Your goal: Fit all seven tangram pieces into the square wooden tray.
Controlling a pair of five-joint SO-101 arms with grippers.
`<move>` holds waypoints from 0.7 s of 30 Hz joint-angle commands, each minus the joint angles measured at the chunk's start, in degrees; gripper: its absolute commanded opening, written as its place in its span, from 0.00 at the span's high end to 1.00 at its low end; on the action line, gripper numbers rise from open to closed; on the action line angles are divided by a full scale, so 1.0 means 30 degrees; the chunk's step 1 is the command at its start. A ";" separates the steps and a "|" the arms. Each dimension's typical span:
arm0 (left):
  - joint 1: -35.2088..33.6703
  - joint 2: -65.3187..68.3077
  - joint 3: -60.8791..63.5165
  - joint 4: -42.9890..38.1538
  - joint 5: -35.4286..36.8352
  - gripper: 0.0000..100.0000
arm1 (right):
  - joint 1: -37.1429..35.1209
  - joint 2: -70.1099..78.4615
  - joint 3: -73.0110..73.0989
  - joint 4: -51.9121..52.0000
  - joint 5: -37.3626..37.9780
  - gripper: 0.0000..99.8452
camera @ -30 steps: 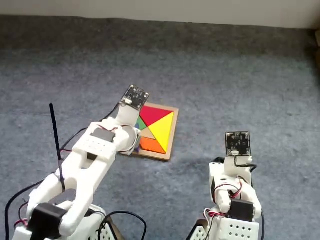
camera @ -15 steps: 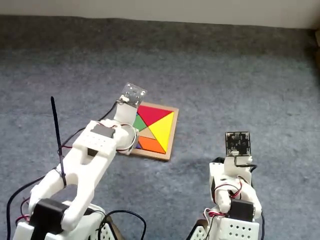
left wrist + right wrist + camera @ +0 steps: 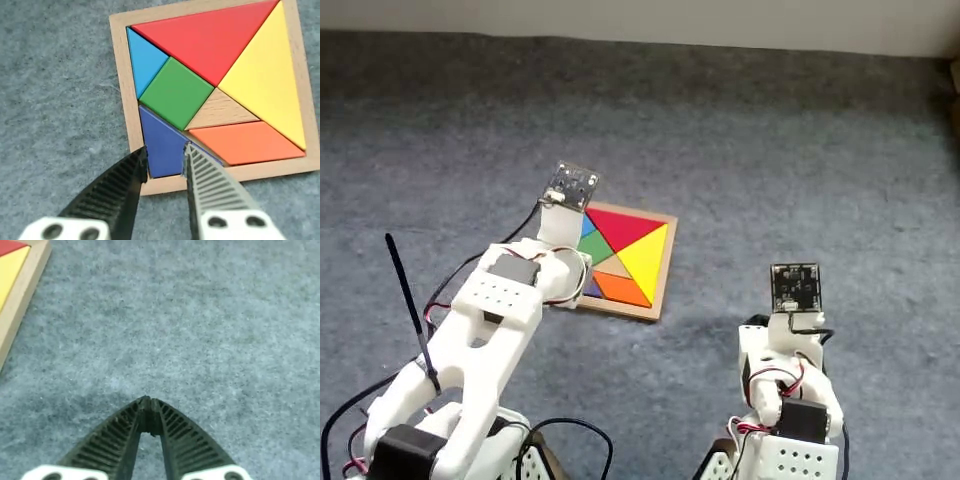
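From above, the square wooden tray [image 3: 632, 311] lay mid-surface, with the left arm [image 3: 510, 300] over its left side. The left wrist view showed the left hand [image 3: 165, 152] narrowly parted and holding nothing above the dark blue piece [image 3: 160, 145]. That piece looked like the seventh one seated, so only withdrawal seemed left. The right hand [image 3: 148, 407], closed and empty, hung over the grey surface [image 3: 200, 315].

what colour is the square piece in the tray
The square piece is green, clearest in the left wrist view.

The tangram pieces [image 3: 210, 40] lie inside the tray [image 3: 120, 75] on the carpet [image 3: 770, 150], left hand [image 3: 165, 148] over one corner.
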 commanded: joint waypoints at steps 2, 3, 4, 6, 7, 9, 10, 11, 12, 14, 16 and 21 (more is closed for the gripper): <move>-0.1011 -0.0864 0.0015 0.0176 0.0234 0.87 | 0.0278 0.0015 0.2212 -0.0161 -0.0059 0.99; -0.1304 -0.1216 0.0015 0.0176 0.0205 0.87 | 0.0278 0.0015 0.2212 -0.0161 -0.0059 0.99; -0.1597 -0.1744 0.0132 0.0205 0.0176 0.88 | 0.0278 0.0015 0.2212 -0.0161 -0.0059 0.99; -0.2007 -0.3473 0.0806 0.0205 0.0147 0.92 | 0.0278 0.0015 0.2212 -0.0161 -0.0059 0.99; -0.2066 -0.4527 0.1333 0.0205 0.0147 0.94 | 0.0278 0.0015 0.2212 -0.0161 -0.0059 0.99; -0.2095 -0.7106 0.2535 0.0205 0.0147 0.94 | 0.0278 0.0015 0.2212 -0.0161 -0.0059 0.99; -0.2095 -0.8425 0.3179 0.0147 0.0147 0.94 | 0.0278 -0.0015 0.2212 -0.0161 -0.0059 0.99; -0.2095 -0.9744 0.3912 0.0117 0.0147 0.93 | 0.0278 -0.0015 0.2212 -0.0161 -0.0059 0.99; -0.2095 -1.1092 0.4645 0.0117 0.0147 0.93 | 0.0278 -0.0015 0.2212 -0.0161 -0.0059 0.99; -0.2095 -1.3729 0.6022 0.0117 0.0147 0.93 | 0.0220 -0.0015 0.2212 -0.0161 -0.0059 0.99; -0.2125 -1.6249 0.7194 0.0147 0.0147 0.93 | 0.0161 0.0015 0.2154 -0.0161 -0.0059 0.99; -0.2125 -2.1729 0.9744 0.0176 0.0147 0.93 | -0.0337 -0.0132 0.2212 -0.0190 -0.0176 0.99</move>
